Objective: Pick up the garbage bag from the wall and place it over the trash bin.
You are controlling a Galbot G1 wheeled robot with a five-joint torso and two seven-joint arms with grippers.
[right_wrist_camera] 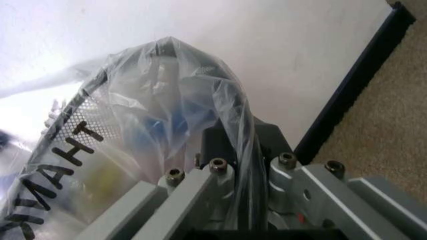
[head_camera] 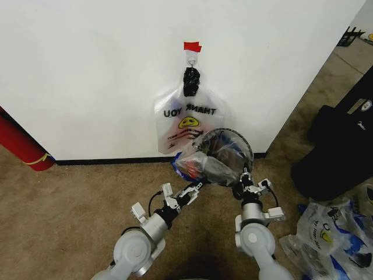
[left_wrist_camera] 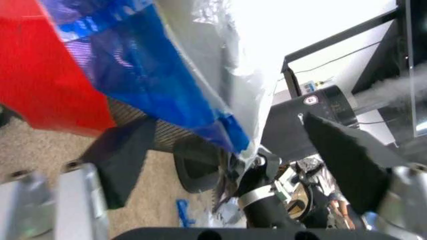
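The right gripper [head_camera: 243, 179] is at the near right side of the trash bin [head_camera: 233, 144], and in the right wrist view its fingers [right_wrist_camera: 220, 145] are pressed together on a fold of the garbage bag [head_camera: 205, 161], which runs down between them as a thin clear film. From this pinch the bag goes up and over the round rim of the black wire-mesh bin, so the translucent plastic with blue patches covers the bin's mouth and hangs on its side toward the robot. On the other side of the bin, the left gripper [head_camera: 190, 193] is just beside the low left part of the bag; in the left wrist view its two dark fingers [left_wrist_camera: 123, 157] stand spread apart, with the blue and whitish plastic and something red close in front of them, and nothing is held between them. Behind the bin, farther from both grippers, is the white wall [head_camera: 93, 76] with its black baseboard [head_camera: 111, 160]. On the wall there is a small metal hook [head_camera: 190, 60] under a strip of red tape [head_camera: 192, 46], and a white bag printed THANK YOU [head_camera: 186, 119] with a yellow smiley hangs from the hook, its lower part hidden behind the bin. To the right of the right gripper a big black case [head_camera: 341, 140] stands on the brown carpet [head_camera: 70, 198], and more plastic bags [head_camera: 332, 236] lie on the floor near the right arm
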